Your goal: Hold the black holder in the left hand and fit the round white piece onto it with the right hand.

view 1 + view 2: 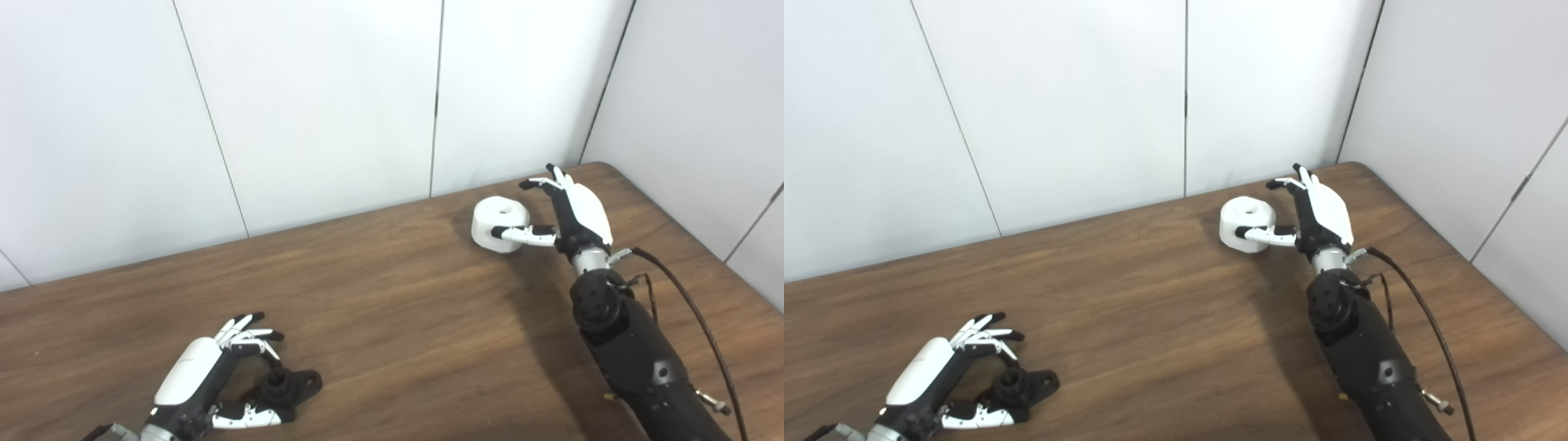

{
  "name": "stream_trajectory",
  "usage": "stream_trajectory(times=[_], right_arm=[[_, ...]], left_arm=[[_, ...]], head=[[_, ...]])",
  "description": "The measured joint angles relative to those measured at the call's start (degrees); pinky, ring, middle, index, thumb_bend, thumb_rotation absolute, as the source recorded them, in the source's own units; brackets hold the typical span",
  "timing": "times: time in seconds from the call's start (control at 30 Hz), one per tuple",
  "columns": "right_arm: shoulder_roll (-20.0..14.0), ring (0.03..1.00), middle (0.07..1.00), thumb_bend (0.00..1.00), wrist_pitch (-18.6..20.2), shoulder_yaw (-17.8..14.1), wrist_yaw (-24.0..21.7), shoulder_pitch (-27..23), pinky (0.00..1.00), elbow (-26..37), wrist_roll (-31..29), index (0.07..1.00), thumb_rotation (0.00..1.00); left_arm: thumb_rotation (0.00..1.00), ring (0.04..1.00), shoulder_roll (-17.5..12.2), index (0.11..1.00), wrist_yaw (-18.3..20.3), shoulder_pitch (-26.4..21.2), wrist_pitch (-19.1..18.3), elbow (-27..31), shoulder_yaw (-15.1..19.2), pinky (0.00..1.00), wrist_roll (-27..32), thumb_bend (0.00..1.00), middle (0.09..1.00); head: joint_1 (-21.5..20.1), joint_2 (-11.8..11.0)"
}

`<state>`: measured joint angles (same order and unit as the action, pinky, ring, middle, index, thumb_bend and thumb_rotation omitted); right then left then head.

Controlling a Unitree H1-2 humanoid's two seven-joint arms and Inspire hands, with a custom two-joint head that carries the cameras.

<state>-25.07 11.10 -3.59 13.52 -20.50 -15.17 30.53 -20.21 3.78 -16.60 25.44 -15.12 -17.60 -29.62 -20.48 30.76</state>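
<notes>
Right hand (566, 211) cups the round white piece (500, 224), fingers apart. Left hand (211, 380) brackets the black holder (288, 387), unclosed. Each should close squarely before lifting.

On the wooden table (1151, 318) we see the left hand (937, 380) curled loosely around the black holder (1020, 386) near the front edge. Well apart, by the far corner, the right hand (1311, 214) brackets the round white piece (1244, 222), thumb against its near side.
</notes>
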Motion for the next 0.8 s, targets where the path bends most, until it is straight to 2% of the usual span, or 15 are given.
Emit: stream_trajectory(times=[0.8], right_arm=[[-0.1,1.000,0.969,0.87,0.0,1.5,-0.2,0.1,0.90,-3.3,-0.4,0.766,0.44]], left_arm=[[0.04,0.958,0.3,0.481,1.0,0.7,0.0,0.9,0.9,1.00,-0.2,0.52,0.786]], head=[[0.3,0.9]])
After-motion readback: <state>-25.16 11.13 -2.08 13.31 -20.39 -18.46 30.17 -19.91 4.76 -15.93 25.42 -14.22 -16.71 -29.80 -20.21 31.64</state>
